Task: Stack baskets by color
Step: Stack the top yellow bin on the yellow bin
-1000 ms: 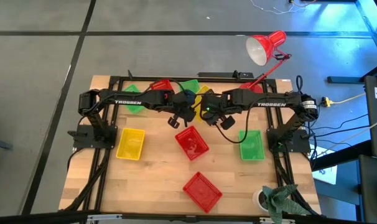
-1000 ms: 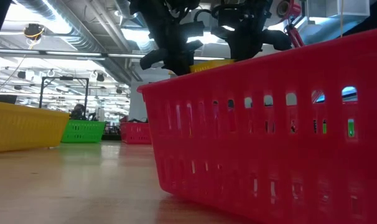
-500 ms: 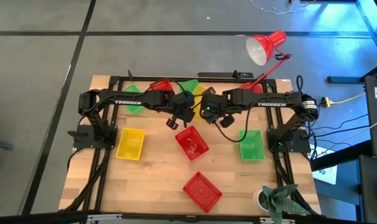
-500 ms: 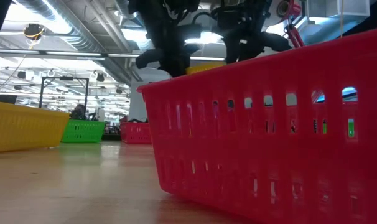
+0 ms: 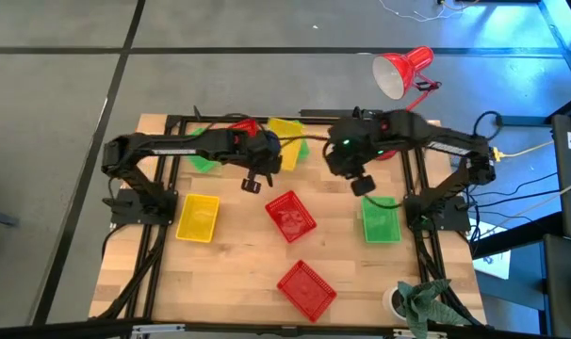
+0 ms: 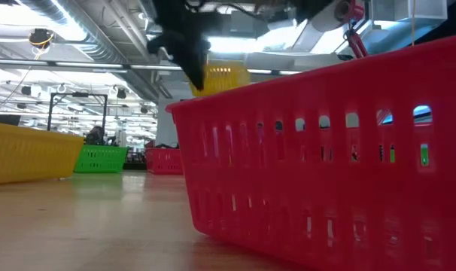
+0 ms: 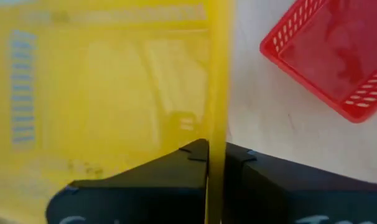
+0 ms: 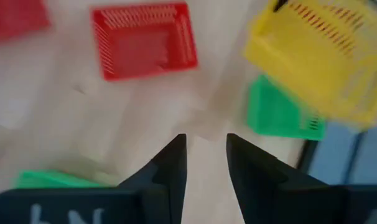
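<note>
High view: left gripper [image 5: 263,162] clamped on rim of yellow basket [image 5: 285,137], lifted for stacking on yellow basket on bench [image 5: 198,217], well off to its side. Right gripper [image 5: 361,179] released, empty, near green basket [image 5: 381,219].
Low view: held basket clear above red basket [image 6: 341,150].
Left wrist view: wall pinched between fingers [image 7: 254,171]; open bench beside.

Even, bright overhead light fills the high view, with a cool blue cast at its far right. In the low view, ceiling lights [image 6: 32,15] glare white — the arms show as silhouettes. The right wrist view is motion-blurred beyond the fingers [image 8: 170,171] — the yellow basket [image 8: 313,56] smears.
</note>
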`<state>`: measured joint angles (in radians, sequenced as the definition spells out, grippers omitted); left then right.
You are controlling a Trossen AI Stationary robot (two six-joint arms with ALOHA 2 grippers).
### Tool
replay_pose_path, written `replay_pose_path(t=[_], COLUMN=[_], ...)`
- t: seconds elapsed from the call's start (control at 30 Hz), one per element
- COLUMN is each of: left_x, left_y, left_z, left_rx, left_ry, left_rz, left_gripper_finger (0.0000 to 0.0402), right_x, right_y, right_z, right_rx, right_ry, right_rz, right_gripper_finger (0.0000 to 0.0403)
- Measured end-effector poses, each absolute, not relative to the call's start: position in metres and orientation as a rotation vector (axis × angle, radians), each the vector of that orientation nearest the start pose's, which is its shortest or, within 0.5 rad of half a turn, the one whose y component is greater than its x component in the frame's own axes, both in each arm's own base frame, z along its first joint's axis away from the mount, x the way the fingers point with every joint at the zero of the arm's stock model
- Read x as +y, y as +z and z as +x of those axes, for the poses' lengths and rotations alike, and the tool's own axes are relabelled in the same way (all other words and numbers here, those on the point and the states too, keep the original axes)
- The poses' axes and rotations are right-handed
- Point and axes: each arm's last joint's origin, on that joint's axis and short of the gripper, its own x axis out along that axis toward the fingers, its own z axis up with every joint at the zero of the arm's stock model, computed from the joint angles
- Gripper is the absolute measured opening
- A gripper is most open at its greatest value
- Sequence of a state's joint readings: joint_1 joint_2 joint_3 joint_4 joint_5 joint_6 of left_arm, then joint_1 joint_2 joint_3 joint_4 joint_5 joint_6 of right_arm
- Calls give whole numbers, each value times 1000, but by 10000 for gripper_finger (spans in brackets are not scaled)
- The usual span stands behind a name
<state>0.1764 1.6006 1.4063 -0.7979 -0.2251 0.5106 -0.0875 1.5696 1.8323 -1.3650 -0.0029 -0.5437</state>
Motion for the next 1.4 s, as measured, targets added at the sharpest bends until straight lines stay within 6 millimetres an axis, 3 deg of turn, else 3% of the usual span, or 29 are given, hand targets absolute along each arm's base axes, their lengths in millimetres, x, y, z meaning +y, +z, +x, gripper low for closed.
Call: replay_pose_path(t=[0.17,0.37,0.6,0.8,0.97,1.1,1.4], left_x=[57,36,-6,-51,-89,-111,-138], left_y=[325,345,359,362,357,337,288], left_z=[299,264,233,217,202,189,155], left_rx=[1035,1040,1052,1047,1048,1105,1320], left_ry=[166,219,188,236,256,260,184], left_rz=[372,176,-178,-360,-368,-339,-135], left_gripper_finger=[0,0,0,0,0,0,0], right_x=[-19,-15,-11,-10,-10,-10,-6], right_y=[435,461,478,482,481,481,490], right_z=[253,214,183,177,178,178,184], right_rx=[982,868,749,722,723,718,573], right_ry=[280,269,265,275,284,292,402], right_rz=[-353,-365,-377,-374,-369,-364,-335], right_gripper_finger=[114,113,113,113,113,113,113])
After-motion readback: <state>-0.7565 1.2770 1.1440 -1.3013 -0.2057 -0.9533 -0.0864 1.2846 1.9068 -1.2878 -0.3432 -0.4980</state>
